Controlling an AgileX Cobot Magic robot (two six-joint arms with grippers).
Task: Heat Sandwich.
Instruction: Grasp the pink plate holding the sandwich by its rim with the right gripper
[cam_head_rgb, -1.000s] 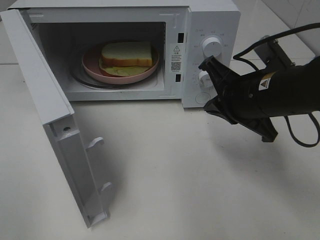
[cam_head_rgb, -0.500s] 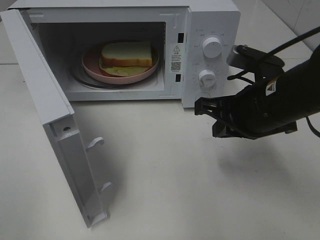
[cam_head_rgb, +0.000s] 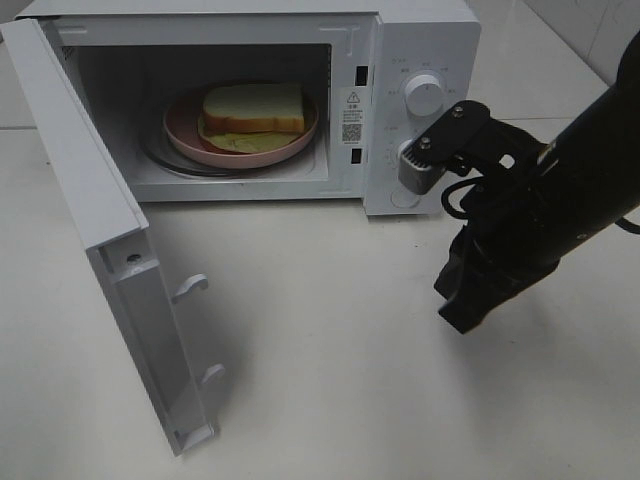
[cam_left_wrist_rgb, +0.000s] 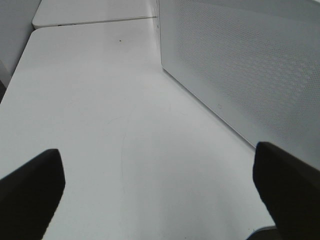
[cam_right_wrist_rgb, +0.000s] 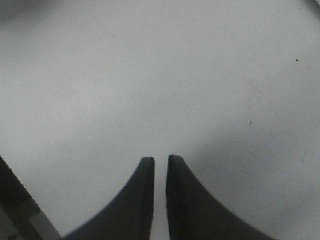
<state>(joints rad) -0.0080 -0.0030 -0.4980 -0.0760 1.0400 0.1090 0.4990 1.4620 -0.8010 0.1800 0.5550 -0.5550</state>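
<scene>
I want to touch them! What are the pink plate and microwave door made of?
The pink plate looks like smooth plastic or ceramic; its soft sheen fits either. The microwave door looks like white plastic, with moulded hooks.

A smooth white tabletop (cam_head_rgb: 330, 400), joined from panels by thin seams (cam_left_wrist_rgb: 95, 21), is softly and evenly lit.
</scene>
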